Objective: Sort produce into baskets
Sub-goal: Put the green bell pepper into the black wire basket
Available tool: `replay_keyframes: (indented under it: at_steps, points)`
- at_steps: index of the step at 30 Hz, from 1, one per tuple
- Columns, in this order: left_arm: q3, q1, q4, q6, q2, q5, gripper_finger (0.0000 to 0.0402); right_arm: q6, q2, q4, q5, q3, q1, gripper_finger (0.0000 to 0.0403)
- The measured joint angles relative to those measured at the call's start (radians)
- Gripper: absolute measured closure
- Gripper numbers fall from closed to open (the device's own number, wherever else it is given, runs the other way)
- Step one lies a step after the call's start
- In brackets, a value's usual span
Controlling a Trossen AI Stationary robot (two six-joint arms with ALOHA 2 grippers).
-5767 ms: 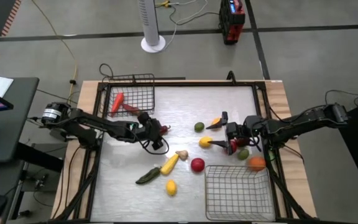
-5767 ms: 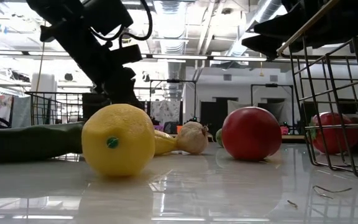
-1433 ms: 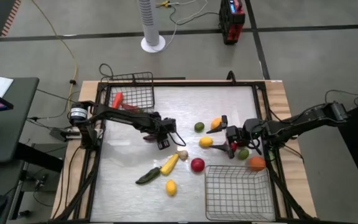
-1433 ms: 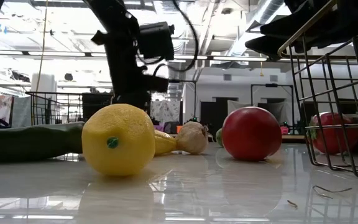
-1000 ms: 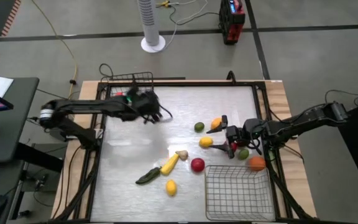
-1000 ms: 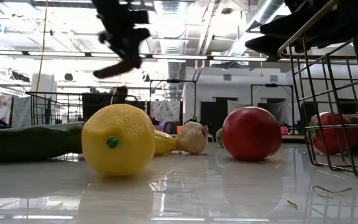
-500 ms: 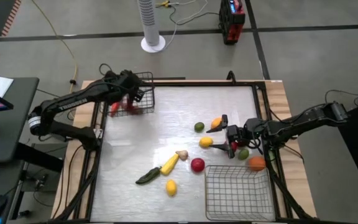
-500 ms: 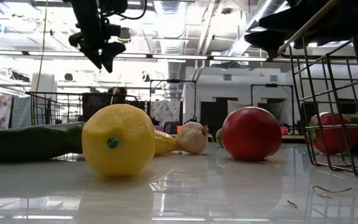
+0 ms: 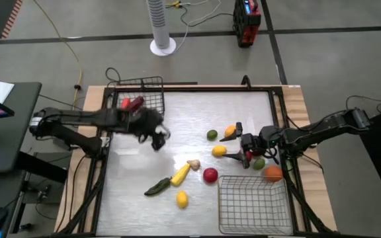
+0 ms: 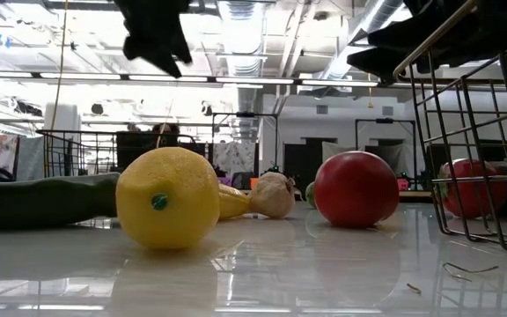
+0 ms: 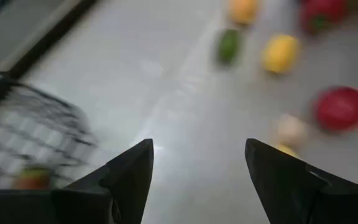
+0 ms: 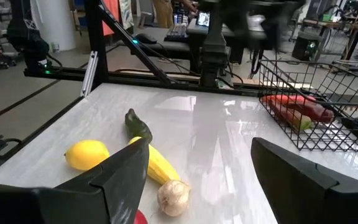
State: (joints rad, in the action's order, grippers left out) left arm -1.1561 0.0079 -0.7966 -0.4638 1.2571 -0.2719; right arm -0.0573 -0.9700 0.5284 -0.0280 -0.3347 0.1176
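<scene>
My left gripper point(image 9: 156, 135) point(image 10: 158, 40) hovers open above the bare table, just near-right of the far-left basket point(image 9: 152, 114) point(image 11: 36, 134), with nothing between its fingers point(image 11: 128, 174). That basket holds red pieces point(image 9: 132, 104) point(image 12: 294, 104). My right gripper point(image 9: 235, 140) stands open and level at the right. An orange ball point(image 9: 230, 130) and a yellow lemon point(image 9: 219, 151) lie by its fingertips, apart from them. A lime point(image 9: 211, 135), a garlic bulb point(image 9: 194, 164), a red apple point(image 9: 210, 175), a yellow long piece point(image 9: 180, 174), a dark green piece point(image 9: 156, 187) and a second lemon point(image 9: 182, 198) lie loose on the table.
The near-right basket point(image 9: 253, 205) point(image 10: 473, 132) stands without produce in it. A green ball point(image 9: 259, 163), an orange ball point(image 9: 272, 173) and a red piece point(image 9: 247, 156) lie under the right arm. Bare table spreads between the far-left basket and the loose produce.
My left gripper swung toward the table's far left corner, over the far-left basket, tipped downward there, then came back toward the table's middle. It now hangs near-right of that basket. The right arm and the loose produce kept still.
</scene>
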Motion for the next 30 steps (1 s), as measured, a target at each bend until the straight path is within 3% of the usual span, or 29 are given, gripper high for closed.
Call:
replay_keyframes:
  at_steps: [6,10,12,18,24,30]
  points:
    - [0.0,-0.184,0.003,-0.141,0.0,-0.018,0.0161,-0.031,-0.035,0.192,0.003,0.056,0.016,0.0092]
    - [0.0,-0.257,0.011,-0.312,0.028,0.054,0.0161,0.009,-0.105,0.24,0.003,0.066,0.003,0.0092]
    - [0.0,-0.307,0.042,-0.391,0.057,0.105,0.0161,0.013,-0.144,0.257,0.003,0.066,-0.004,0.0092]
    - [0.0,-0.486,0.152,-0.518,0.208,0.11,0.0161,0.025,-0.216,0.297,0.003,0.05,-0.021,0.0092]
    - [0.0,-0.548,0.116,-0.631,0.358,0.107,0.0162,0.032,-0.228,0.299,0.003,0.044,-0.027,0.0092]
    - [0.0,-0.562,0.064,-0.695,0.434,0.031,0.0162,0.057,-0.227,0.294,0.004,0.044,0.002,0.0092]
